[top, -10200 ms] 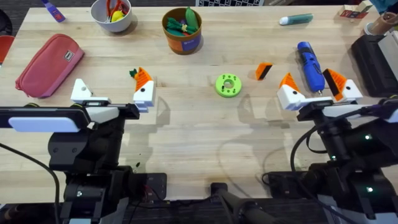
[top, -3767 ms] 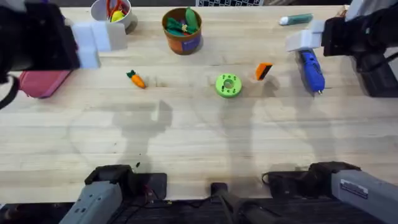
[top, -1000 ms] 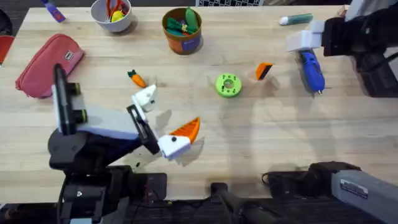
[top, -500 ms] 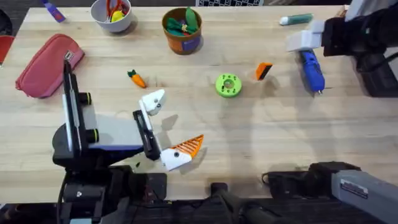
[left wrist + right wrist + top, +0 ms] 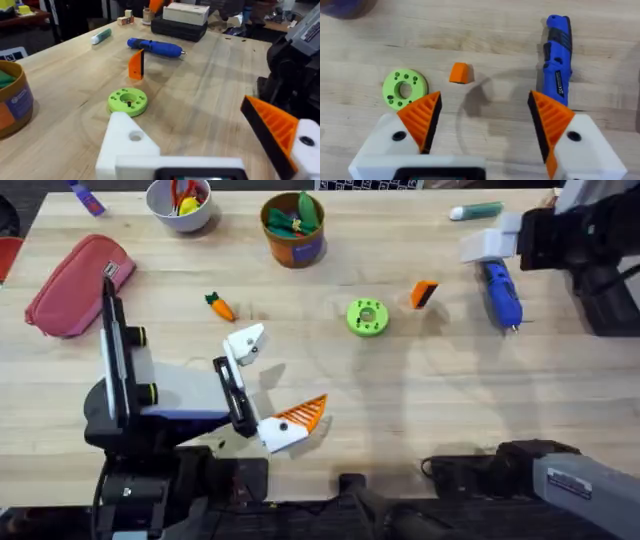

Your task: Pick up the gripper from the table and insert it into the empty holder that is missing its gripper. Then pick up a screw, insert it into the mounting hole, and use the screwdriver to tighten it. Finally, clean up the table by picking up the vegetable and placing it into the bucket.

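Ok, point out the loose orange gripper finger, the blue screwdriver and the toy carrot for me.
gripper (image 5: 424,294): overhead view, middle of the orange wedge.
screwdriver (image 5: 499,290): overhead view, middle of the blue body.
vegetable (image 5: 220,307): overhead view, orange body.

- The right pincer (image 5: 482,120) hangs above the wooden table (image 5: 485,30), its two white finger blocks spread wide apart, each carrying an orange ribbed pad (image 5: 422,117).
- The gripper (image 5: 459,73), a small orange wedge, lies on the table beyond the gap between the fingers.
- A green disc (image 5: 405,89) with small holes and a central opening sits near the gripper, just beyond one pad.
- The blue screwdriver (image 5: 558,60) lies flat beyond the other pad, well apart from the gripper.
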